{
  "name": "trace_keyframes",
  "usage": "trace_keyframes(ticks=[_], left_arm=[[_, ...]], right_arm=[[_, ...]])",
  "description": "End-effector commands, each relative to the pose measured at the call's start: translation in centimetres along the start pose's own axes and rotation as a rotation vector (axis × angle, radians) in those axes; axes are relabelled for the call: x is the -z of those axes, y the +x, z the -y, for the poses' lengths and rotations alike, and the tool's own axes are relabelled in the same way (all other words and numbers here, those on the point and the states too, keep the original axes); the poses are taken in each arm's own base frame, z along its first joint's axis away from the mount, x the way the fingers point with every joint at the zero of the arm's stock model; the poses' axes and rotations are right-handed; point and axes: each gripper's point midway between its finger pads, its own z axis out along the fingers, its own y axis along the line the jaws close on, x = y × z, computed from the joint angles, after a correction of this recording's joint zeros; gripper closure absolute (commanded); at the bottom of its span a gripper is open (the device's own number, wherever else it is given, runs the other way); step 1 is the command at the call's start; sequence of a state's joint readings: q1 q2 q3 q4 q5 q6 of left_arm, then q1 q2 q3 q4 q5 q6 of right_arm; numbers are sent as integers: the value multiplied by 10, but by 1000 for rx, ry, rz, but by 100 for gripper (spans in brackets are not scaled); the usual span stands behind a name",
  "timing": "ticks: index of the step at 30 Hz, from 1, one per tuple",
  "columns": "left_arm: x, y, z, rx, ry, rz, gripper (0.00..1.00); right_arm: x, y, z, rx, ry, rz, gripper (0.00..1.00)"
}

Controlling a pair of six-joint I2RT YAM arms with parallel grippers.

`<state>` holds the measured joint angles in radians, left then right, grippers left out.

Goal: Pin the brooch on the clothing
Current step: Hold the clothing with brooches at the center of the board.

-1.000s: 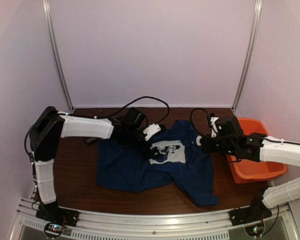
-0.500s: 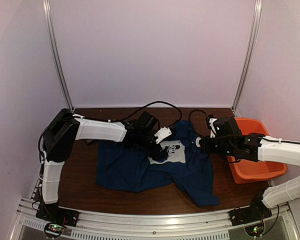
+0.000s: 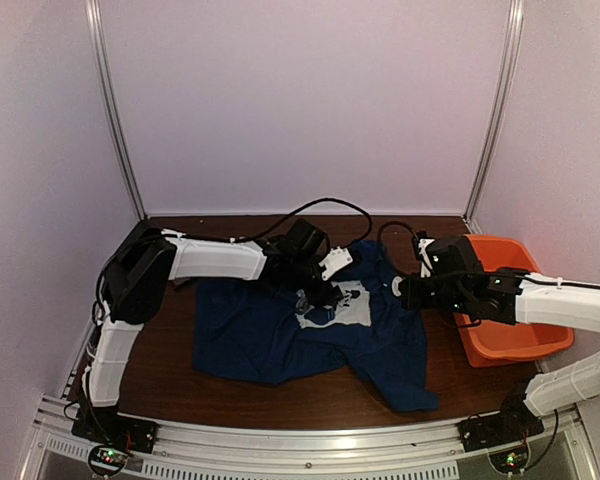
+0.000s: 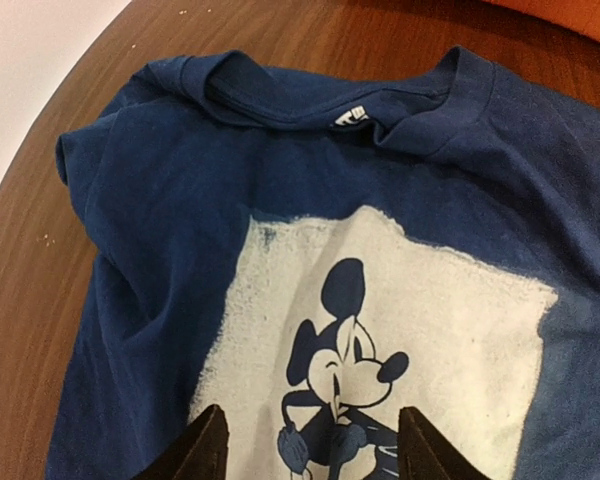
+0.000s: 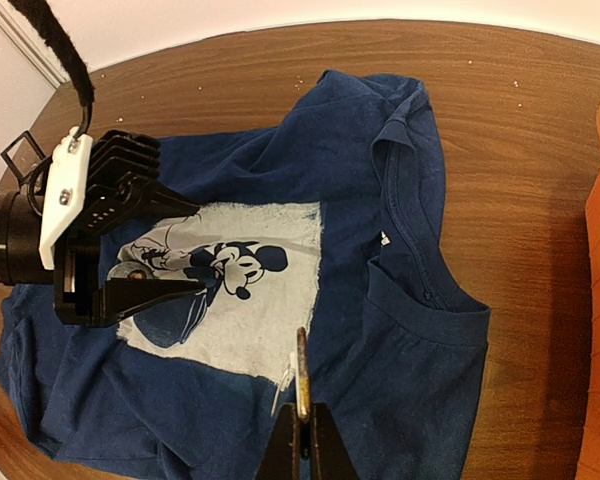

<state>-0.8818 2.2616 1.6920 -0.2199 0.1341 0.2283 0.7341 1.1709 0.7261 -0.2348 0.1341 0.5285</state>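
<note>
Navy shirt lies spread out, and we see the left gripper low over the white print, jaws spread with only cloth between them. The right gripper is pressed tight on the brooch, held edge-on just right of the print. It isn't touching fabric. To do this well, we'd pinch up a small fold with the left and hold it taut — then bring the pin in shallow, through one layer only.

place: robot lab cell | evidence: plain pale enclosure walls, aluminium rail, wooden table
</note>
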Motion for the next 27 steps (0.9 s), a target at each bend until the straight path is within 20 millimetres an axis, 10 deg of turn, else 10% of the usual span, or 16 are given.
trace_keyframes(ticks=[1, 27], left_arm=[[-11, 5, 1, -14, 15, -12, 46], [-18, 10, 7, 17, 41, 0, 100]], right_arm=[[1, 2, 4, -13, 7, 3, 100], [-8, 5, 1, -69, 4, -18, 100]])
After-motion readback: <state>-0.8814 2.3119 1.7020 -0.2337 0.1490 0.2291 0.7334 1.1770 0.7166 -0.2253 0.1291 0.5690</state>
